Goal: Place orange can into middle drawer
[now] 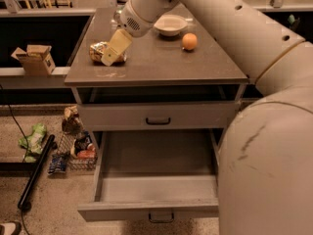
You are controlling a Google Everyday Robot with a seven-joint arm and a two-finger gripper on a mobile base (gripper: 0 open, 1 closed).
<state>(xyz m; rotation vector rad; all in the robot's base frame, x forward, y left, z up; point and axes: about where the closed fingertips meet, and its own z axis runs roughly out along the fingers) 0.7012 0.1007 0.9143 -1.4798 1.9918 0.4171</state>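
The orange can (pixel 99 52) lies on the left part of the bench (pixel 161 65) top, and the pincer (pixel 112 57) hangs over its right side, slanting down from the pale arm; whether it is released or clenched on the can I cannot tell. Below, the middle drawer (pixel 122 211) stands pulled well out beneath a shut drawer (pixel 195 115). A white bowl (pixel 170 24) and a round orange fruit (pixel 190 41) sit further right on the bench, well apart from the can.
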